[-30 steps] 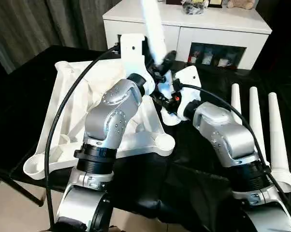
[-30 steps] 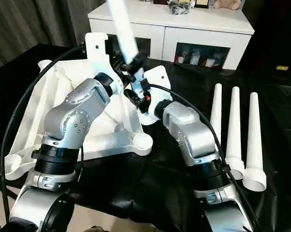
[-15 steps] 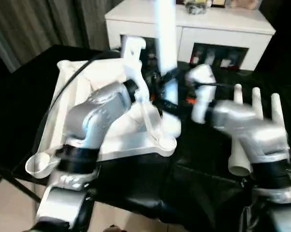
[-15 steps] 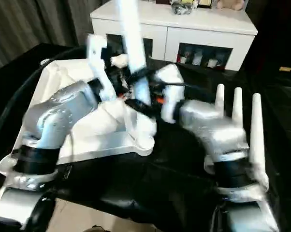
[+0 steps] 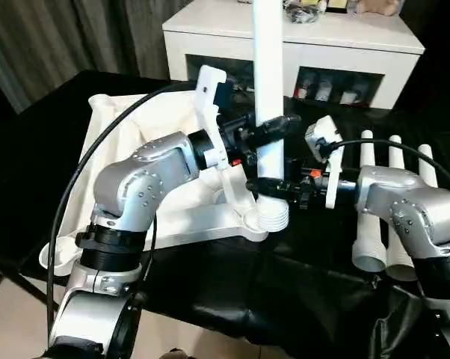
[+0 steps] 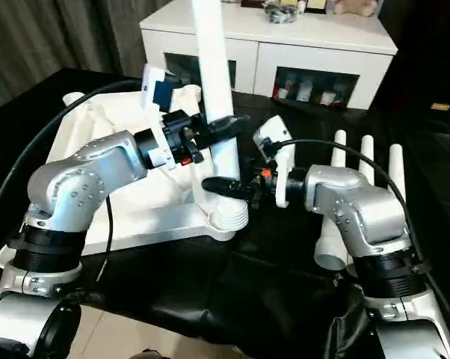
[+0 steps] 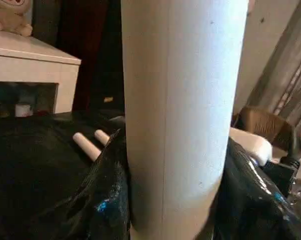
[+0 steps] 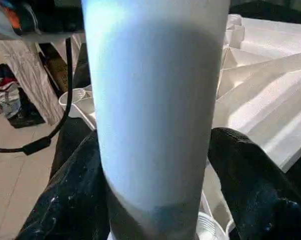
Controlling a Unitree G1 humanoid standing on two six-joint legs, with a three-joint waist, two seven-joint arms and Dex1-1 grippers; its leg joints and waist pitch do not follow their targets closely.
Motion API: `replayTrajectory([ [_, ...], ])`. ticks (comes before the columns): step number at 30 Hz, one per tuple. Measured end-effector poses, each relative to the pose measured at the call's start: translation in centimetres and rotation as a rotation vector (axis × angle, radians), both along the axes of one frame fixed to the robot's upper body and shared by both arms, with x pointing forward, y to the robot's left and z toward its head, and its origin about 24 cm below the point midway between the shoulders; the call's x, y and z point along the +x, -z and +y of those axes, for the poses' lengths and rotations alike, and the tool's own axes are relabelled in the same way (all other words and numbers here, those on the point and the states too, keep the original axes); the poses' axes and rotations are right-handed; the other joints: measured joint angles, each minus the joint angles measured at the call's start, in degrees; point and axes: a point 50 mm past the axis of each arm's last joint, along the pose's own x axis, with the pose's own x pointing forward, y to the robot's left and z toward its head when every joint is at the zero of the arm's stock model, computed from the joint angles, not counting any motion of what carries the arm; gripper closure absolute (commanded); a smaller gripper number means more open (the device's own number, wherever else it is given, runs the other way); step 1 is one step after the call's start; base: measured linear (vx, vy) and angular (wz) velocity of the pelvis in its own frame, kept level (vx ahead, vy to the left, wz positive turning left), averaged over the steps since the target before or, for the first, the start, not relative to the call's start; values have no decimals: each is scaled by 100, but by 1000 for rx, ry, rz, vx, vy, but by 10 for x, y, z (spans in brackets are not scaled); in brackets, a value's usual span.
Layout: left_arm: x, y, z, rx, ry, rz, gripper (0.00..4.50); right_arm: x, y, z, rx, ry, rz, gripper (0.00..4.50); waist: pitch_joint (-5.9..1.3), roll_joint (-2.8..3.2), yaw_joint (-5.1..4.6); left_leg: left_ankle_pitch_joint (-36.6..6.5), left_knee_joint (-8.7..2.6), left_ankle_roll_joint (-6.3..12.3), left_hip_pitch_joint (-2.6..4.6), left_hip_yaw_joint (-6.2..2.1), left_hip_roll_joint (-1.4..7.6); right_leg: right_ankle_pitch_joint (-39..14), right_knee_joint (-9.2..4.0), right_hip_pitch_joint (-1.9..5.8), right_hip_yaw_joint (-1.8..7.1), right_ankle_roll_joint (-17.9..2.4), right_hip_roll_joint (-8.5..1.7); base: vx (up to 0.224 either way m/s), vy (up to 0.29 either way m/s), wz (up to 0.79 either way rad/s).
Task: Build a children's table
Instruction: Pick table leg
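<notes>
The table top (image 5: 146, 149) is lying upside down on the black-covered worktop (image 5: 315, 292), ribs facing up, with its round corner sockets showing; the landmark for all positions below is the corner socket (image 5: 255, 221) nearest the right arm. One leg (image 5: 268, 97) is standing upright with its ribbed threaded end (image 5: 272, 215) held just to the right of that socket, not lined up over it; the thread is not engaged. The left gripper (image 5: 273, 129) is clamping the leg from the table-top side, well above the socket; its black jaws are closing around the tube, one on each side, as the left wrist view confirms with the tube (image 7: 178, 115) filling the gap between them. The right gripper (image 5: 273, 187) is clamping the same leg lower down, just above the socket, reaching in from the opposite side; its jaws are likewise pressing against both sides of the tube (image 8: 155, 115). Three spare legs (image 5: 389, 202) are lying side by side on the worktop beyond the right arm, well apart from the socket, wide ends toward the robot. A white cabinet (image 5: 344, 45) with dark glass doors is standing behind the worktop, far beyond the socket.
</notes>
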Motion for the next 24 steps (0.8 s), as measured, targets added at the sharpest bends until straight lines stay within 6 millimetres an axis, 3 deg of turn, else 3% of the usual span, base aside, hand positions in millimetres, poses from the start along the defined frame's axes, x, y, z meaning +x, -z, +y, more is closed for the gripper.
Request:
replayTrajectory([
  [6,1,-1,2,-8,-10,4,267,-1,0,4,-12,-9,-8,212,0,0,10,0,0,0,0,0,0,0,0,0,0,0,0,0,0,0],
  [7,2,0,2,-4,-27,8,267,0,1,5,-17,0,-16,237,0,0,10,0,0,0,0,0,0,0,0,1,0,0,0,0,0,0],
  [8,3,0,2,-2,-44,16,232,0,1,6,-24,11,-23,244,0,0,10,0,1,0,-1,0,0,0,0,1,0,0,0,0,0,0],
  [11,10,1,1,29,-110,14,194,6,4,6,-41,72,-51,258,0,0,5,0,3,0,-1,0,0,1,0,1,0,-1,0,0,0,0],
  [19,25,-2,-5,55,-453,-55,148,18,12,19,-67,247,-105,264,0,-1,-4,0,2,0,-4,0,0,2,-5,0,-1,1,0,0,0,0],
  [22,28,-2,-5,36,-528,-47,109,19,12,25,-64,267,-122,264,0,-1,-2,0,2,0,-5,0,1,2,-5,-1,-1,1,0,0,0,0],
  [23,29,-2,-2,23,-558,-38,106,19,12,29,-54,278,-129,264,0,-1,-8,0,2,0,-5,0,1,2,-4,-1,-1,1,0,0,0,0],
  [24,30,-3,-1,13,-576,-34,139,19,12,32,-46,283,-131,264,0,-1,-13,0,2,0,-4,0,1,2,-4,-1,-1,1,0,0,0,0],
])
